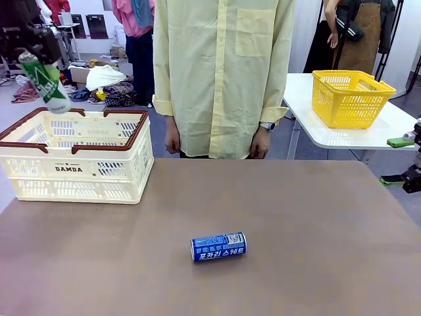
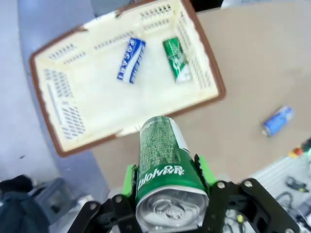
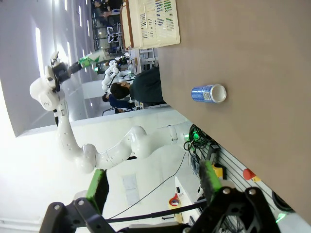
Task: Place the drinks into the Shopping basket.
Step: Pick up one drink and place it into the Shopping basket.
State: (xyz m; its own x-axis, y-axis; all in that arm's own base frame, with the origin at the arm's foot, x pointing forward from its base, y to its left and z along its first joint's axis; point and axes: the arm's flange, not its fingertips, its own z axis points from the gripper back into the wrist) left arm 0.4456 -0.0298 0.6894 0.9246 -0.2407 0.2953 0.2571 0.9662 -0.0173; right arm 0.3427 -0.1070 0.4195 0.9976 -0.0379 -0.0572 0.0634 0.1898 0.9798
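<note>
My left gripper (image 1: 31,60) is shut on a green can (image 1: 46,84) and holds it tilted in the air above the left end of the Shopping basket (image 1: 79,172). In the left wrist view the green can (image 2: 163,160) sits between the green pads (image 2: 130,178), over the near rim of the basket (image 2: 44,112). Inside the basket lie a blue can (image 2: 130,60) and another green can (image 2: 176,59). A blue can (image 1: 218,247) lies on its side mid-table, also seen as the blue can (image 3: 209,93). My right gripper (image 1: 402,161) hangs open at the table's right edge, nothing between its fingers (image 3: 210,178).
A person in a pale yellow shirt (image 1: 220,79) stands at the far edge, hands down. A yellow mesh basket (image 1: 348,97) sits on a white side table (image 1: 368,135) at the back right. The brown tabletop (image 1: 316,230) is bare around the blue can.
</note>
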